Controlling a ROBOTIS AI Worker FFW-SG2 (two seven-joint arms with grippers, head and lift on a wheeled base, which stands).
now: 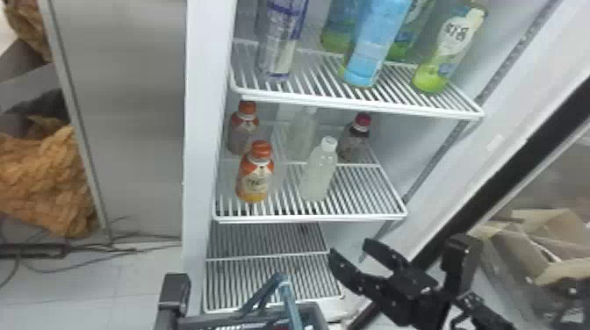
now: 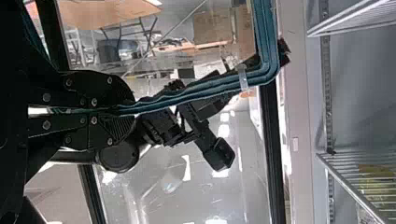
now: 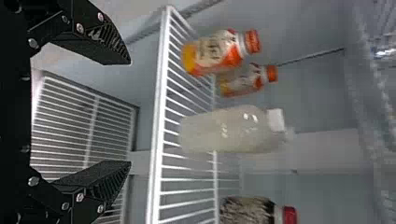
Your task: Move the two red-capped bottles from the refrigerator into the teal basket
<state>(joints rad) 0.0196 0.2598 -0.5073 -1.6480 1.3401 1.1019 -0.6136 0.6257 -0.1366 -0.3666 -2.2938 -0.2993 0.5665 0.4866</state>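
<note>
One orange-brown bundle lies at the left edge of the head view, and beside it stands a grey panel, with black cables on the floor. At the lower left, a part of the left gripper is visible. In the left wrist view, the left gripper is clenched, grasping the teal handle.

To the right of this part, at the bottom centre, is the teal basket, and its handle rises up in front of the lowest rack. Above it, on the middle shelf, two bottles with orange-red caps stand upright at the left side: the back bottle and the front bottle, which is nearer to the shelf edge. Next come two whitish bottles, one behind the other, and then a dark bottle with a dark red cap further back.

On the upper shelf there are, from left to right, a white and blue container, a light blue bottle and a green bottle, with more green ones behind.

At the lower right, the right gripper is released, its two fingers spread wide apart. An open carton is at the right edge.
</note>
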